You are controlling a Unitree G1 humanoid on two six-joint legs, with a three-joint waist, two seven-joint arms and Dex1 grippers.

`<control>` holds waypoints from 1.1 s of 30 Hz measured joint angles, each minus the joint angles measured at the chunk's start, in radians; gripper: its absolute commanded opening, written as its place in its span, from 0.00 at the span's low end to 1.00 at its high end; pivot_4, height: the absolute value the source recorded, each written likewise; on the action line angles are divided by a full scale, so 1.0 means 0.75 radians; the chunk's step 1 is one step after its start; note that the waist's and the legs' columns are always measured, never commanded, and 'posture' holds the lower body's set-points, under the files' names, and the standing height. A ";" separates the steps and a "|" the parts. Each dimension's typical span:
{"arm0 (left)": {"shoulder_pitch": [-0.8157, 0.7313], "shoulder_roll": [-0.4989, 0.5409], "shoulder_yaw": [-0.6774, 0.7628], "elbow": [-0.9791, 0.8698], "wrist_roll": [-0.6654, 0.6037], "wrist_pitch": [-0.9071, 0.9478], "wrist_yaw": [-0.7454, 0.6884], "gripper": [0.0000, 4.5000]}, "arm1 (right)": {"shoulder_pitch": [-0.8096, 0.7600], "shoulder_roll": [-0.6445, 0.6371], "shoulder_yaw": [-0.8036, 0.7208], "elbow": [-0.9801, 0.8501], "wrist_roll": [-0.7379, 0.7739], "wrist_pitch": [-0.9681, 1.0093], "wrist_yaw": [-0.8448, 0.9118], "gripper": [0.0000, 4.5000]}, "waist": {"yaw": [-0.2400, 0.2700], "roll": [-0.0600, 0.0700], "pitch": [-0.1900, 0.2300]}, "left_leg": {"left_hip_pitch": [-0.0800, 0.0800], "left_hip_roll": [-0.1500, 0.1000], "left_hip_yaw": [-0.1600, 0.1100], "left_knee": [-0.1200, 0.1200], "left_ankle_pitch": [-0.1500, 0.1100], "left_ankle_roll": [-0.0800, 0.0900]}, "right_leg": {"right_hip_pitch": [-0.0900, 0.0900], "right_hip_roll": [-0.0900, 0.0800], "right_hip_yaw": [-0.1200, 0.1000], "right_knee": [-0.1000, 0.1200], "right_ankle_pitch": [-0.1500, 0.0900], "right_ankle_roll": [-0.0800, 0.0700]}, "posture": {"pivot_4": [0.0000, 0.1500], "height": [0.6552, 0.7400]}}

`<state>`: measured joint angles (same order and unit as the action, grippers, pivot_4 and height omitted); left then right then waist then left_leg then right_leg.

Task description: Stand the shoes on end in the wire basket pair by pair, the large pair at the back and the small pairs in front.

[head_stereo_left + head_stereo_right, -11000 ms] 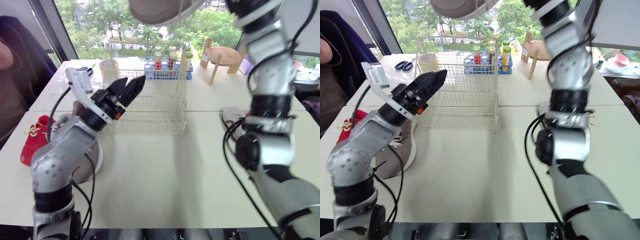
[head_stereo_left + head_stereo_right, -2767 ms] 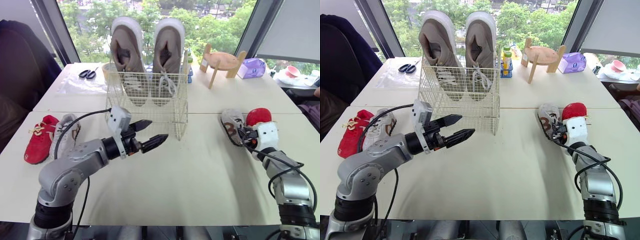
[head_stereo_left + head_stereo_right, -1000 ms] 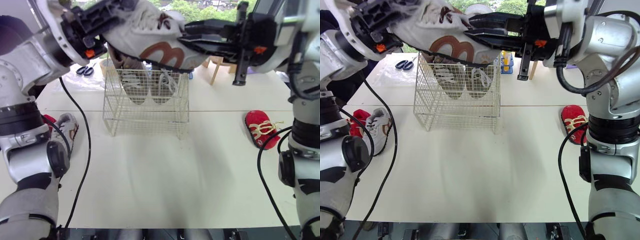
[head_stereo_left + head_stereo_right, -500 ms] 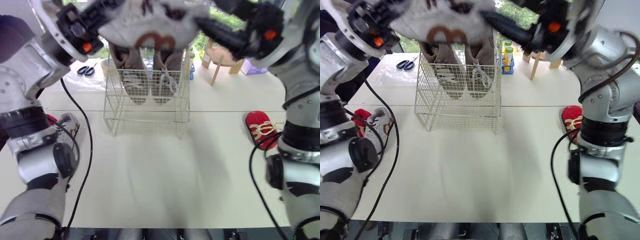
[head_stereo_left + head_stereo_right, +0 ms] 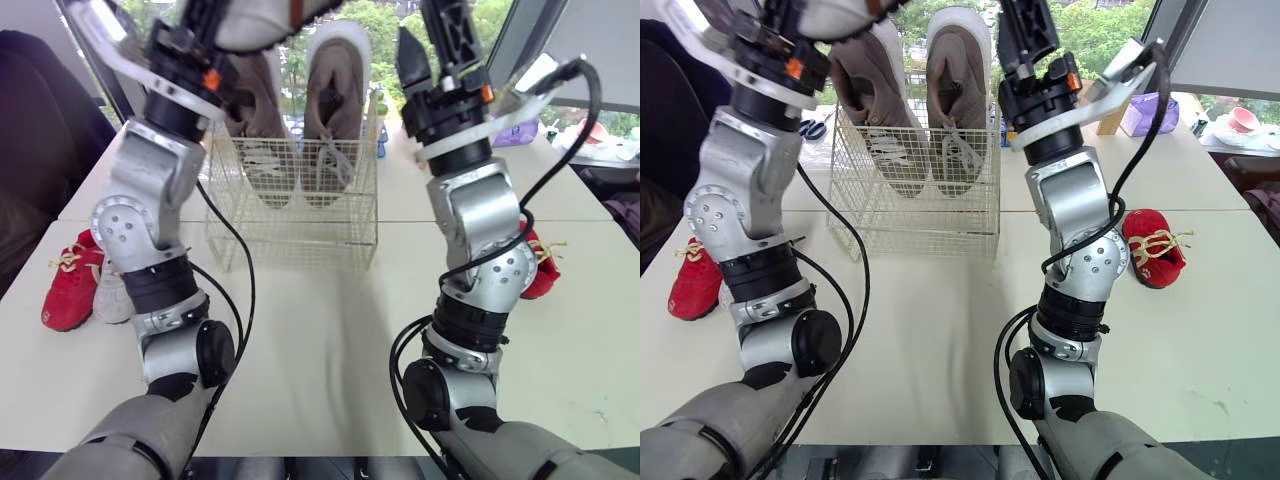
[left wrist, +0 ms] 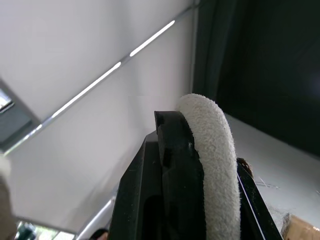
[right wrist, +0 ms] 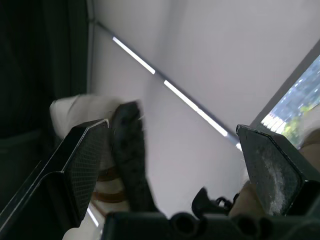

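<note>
The left gripper [image 6: 197, 135] is clamped on the rim of a small white sneaker with a brown mark [image 5: 265, 15], held high above the left rear corner of the white wire basket [image 5: 290, 235], where the large taupe suede pair [image 5: 335, 110] stands on end at the back. The right gripper [image 7: 172, 127] is raised above the basket's right side, fingers spread wide and empty. A small red shoe [image 5: 1152, 245] lies to the basket's right and another red shoe [image 5: 70, 285] to its left.
</note>
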<state>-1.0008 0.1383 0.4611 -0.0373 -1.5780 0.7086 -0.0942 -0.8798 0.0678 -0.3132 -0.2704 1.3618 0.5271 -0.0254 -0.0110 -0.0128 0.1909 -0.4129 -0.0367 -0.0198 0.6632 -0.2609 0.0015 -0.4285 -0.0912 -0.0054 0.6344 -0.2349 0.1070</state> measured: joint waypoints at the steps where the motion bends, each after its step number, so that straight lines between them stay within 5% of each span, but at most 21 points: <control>1: 0.011 0.000 -0.010 -0.001 0.000 -0.002 0.000 0.06 | 0.002 -0.010 0.008 -0.002 0.000 0.001 0.007 0.99 | 0.000 0.000 0.000 | 0.000 0.000 0.000 0.000 0.000 0.000 | 0.000 0.000 0.000 0.000 0.000 0.000 | 1.00 1.00; 17: 0.113 0.021 -0.129 -0.016 0.163 -0.037 -0.035 0.06 | 0.010 -0.054 0.041 0.017 0.035 -0.018 0.054 0.99 | -0.004 0.000 0.000 | 0.001 0.002 0.000 0.000 0.000 0.001 | 0.001 0.004 0.000 0.000 0.000 0.000 | 1.00 1.00; 20: 0.124 0.025 -0.149 -0.034 0.200 -0.038 -0.053 0.06 | 0.011 -0.067 0.045 0.031 0.023 -0.018 0.058 0.82 | -0.003 0.000 0.000 | 0.001 0.002 0.000 0.000 0.000 0.001 | 0.001 0.004 0.000 0.000 0.000 0.000 | 1.00 1.00; 25: 0.129 0.027 -0.155 -0.075 0.228 -0.038 -0.074 0.06 | 0.017 -0.080 0.047 0.053 -0.014 -0.017 0.059 0.32 | -0.003 0.000 0.000 | 0.001 0.002 0.000 0.000 0.000 0.001 | 0.001 0.004 0.000 0.000 0.000 0.000 | 1.00 1.00; 27: 0.129 0.031 -0.155 -0.087 0.229 -0.038 -0.076 0.06 | 0.018 -0.080 0.047 0.056 -0.021 -0.015 0.059 0.20 | -0.003 0.000 0.000 | 0.001 0.002 0.000 0.000 0.000 0.001 | 0.001 0.004 0.000 0.000 0.000 0.000 | 1.00 1.00; 33: 0.195 0.109 -0.166 -0.142 0.225 0.003 -0.100 0.70 | 0.013 -0.083 0.053 0.068 -0.019 -0.011 0.072 0.20 | -0.006 0.000 0.000 | 0.002 0.003 -0.001 0.000 0.000 0.001 | 0.001 0.004 0.000 0.000 0.000 0.000 | 1.00 1.00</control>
<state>-0.8549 0.2201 0.3369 -0.1438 -1.4092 0.7110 -0.1694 -0.8702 0.0052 -0.2730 -0.2195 1.3478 0.5192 0.0289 -0.0153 -0.0127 0.1910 -0.4118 -0.0347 -0.0204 0.6630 -0.2610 0.0020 -0.4279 -0.0881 -0.0051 0.6341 -0.2350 0.1069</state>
